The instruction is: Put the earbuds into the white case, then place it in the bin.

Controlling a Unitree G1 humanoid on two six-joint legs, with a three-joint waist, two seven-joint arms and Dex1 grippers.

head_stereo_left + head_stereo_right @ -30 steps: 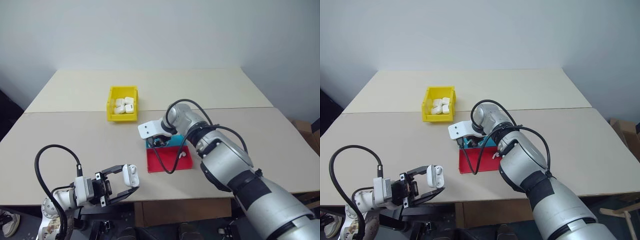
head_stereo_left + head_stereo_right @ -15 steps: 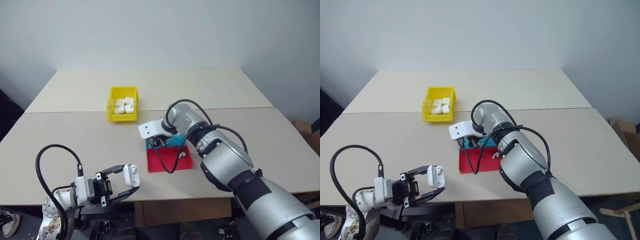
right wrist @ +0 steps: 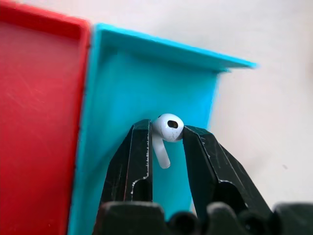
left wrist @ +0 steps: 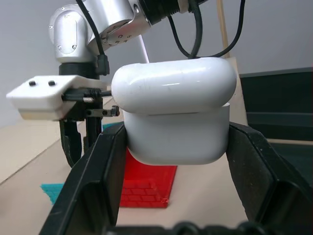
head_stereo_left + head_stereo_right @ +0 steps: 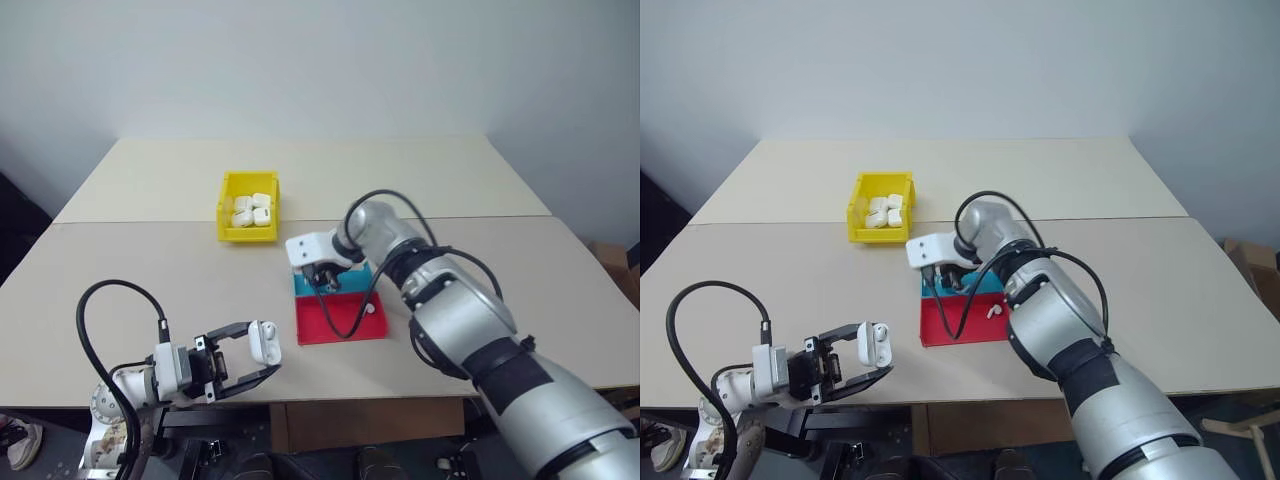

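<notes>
My left gripper hangs off the table's near left edge, shut on the white case, which fills the left wrist view between the black fingers. My right gripper points down over the blue half of the tray. It is shut on one earbud, pinched by its head with the stem hanging down. A second earbud lies on the red half of the tray. The yellow bin stands behind and to the left of the tray.
Several white cases lie in the yellow bin. The flat blue-and-red tray sits at the table's middle front. A black cable loops from my right wrist down over the red half. A seam crosses the table under the bin.
My right gripper has closed on the earbud and risen a little above the blue half of the tray. The left gripper still holds the case in the same place.
</notes>
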